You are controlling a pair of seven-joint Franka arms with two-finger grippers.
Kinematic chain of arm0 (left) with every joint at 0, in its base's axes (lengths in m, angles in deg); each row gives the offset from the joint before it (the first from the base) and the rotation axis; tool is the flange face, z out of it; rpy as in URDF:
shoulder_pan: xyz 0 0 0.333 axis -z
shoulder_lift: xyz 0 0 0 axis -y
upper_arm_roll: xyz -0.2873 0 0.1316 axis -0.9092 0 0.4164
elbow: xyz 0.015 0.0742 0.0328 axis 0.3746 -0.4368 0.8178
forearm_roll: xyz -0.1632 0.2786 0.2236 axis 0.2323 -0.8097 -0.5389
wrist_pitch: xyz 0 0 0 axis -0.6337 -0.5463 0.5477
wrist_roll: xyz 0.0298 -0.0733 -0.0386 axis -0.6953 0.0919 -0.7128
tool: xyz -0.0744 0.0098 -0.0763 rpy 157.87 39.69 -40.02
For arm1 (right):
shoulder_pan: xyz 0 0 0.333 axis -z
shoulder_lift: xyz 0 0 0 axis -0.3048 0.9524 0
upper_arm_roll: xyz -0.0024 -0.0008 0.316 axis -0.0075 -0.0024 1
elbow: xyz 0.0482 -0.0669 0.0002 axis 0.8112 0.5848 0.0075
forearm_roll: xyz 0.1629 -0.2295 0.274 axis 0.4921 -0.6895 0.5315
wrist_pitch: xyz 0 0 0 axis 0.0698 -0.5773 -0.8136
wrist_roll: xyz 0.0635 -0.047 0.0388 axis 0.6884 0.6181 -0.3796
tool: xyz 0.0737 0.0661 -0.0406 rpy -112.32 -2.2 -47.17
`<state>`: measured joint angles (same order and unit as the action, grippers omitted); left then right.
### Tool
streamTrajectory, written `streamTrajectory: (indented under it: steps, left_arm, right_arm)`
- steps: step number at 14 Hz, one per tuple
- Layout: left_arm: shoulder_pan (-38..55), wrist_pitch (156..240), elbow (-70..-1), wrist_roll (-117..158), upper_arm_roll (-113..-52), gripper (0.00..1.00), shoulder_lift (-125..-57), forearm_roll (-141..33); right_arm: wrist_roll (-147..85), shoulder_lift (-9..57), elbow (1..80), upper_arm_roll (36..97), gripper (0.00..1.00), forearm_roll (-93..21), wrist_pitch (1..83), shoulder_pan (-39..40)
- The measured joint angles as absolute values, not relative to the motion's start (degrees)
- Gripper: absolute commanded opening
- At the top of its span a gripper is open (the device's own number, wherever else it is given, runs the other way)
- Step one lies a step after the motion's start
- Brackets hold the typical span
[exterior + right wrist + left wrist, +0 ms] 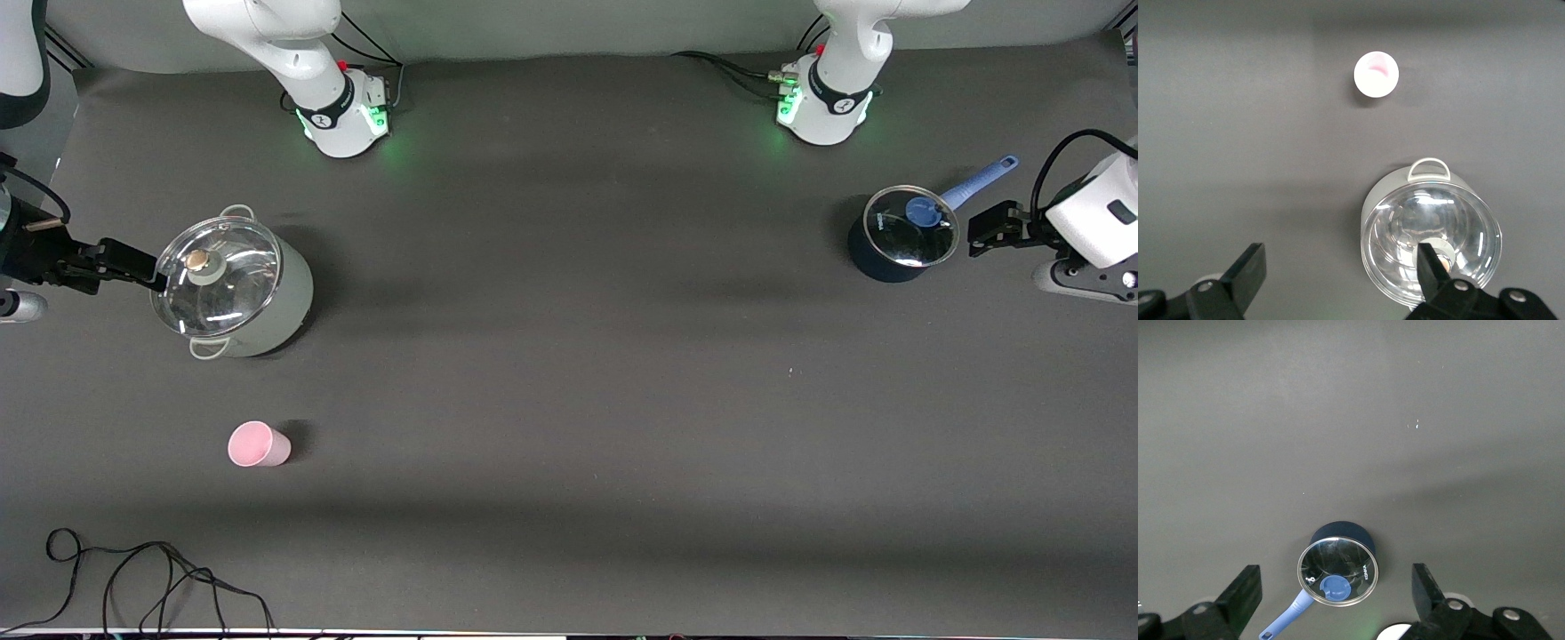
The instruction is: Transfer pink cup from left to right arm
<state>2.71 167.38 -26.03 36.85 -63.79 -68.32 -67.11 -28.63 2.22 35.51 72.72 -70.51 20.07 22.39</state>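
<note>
Table (569, 373) first: a wide dark grey mat with both arms drawn up high at its ends. Toward the right arm's end stands a grey-green stockpot (267, 311) under a glass lid (216, 274). Toward the left arm's end sits a smaller dark blue saucepan (876, 258), also glass-lidded, its blue handle (978, 182) angled away from the front camera. A black cable (133, 578) trails along the table edge nearest that camera.

The right gripper (1338, 283) hangs above the table by the stockpot, fingers spread wide with nothing between them. The left gripper (1335, 593) hovers above the saucepan, likewise spread and holding nothing.

Smallest is the pink cup (258, 444): pale pink, plain, apparently upright with its mouth up. It stands alone on the mat at the right arm's end, nearer the front camera than the stockpot and well apart from it.

As for progress, neither arm holds the cup. That would suit a handover finished and the cup set down, or equally a cup waiting for pickup.
</note>
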Motion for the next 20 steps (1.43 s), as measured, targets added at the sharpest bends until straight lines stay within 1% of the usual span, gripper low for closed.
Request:
streamTrajectory:
  steps: [2, 6, 20]
  left_arm:
    - [2.71, 168.47, -27.66, 36.85, -63.79, 1.00, -67.71, -67.11]
    - [2.71, 170.04, -29.79, 36.85, -63.79, 1.00, -66.31, -67.10]
    - [2.71, 170.05, -29.88, 36.86, -63.79, 1.00, -66.13, -67.09]
  right_arm:
    - [-28.63, 2.08, 35.43, 74.33, 1.00, -73.35, 20.11, 23.53]
    - [-28.63, 1.95, 35.38, 74.89, 1.00, -76.12, 20.13, 23.53]
    - [-29.25, 1.95, 35.40, 74.72, 1.00, -73.84, 20.08, 23.59]
